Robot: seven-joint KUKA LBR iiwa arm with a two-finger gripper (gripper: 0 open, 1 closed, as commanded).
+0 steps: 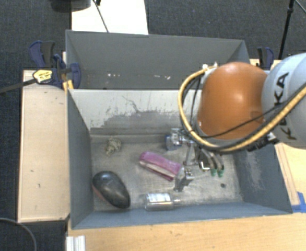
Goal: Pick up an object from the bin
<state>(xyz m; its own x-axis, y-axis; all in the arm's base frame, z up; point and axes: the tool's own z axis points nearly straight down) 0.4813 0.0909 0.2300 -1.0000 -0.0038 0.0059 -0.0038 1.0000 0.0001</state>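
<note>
Light wood borders the grey metal bin (80,156) on three sides, and the arm enters from the right with its orange cover (231,103) above the right half of the bin floor. The gripper (184,181) is low over the floor, just beside the right end of a purple oblong piece (161,164) that lies flat and slantwise near the middle of the bin. Treat this piece as the likeliest target, since nothing else lies as near. You cannot tell from this view whether the claw is apart or together, and nothing is visibly clamped in it, so confirm its state before you commit. To grasp well, centre the claw over the piece rather than its end, turn the wrist so that the closing line crosses the narrow width, and descend until the tips bracket both long edges. Keep clear of the silvery clear piece (158,200) near the front wall, just below and left of the gripper. The dark rounded lump (111,189) in the front left corner and the small pale crumpled scrap (112,146) lie apart and should not interfere. Expect a flat piece to slide, so close gently and lift straight up.
</note>
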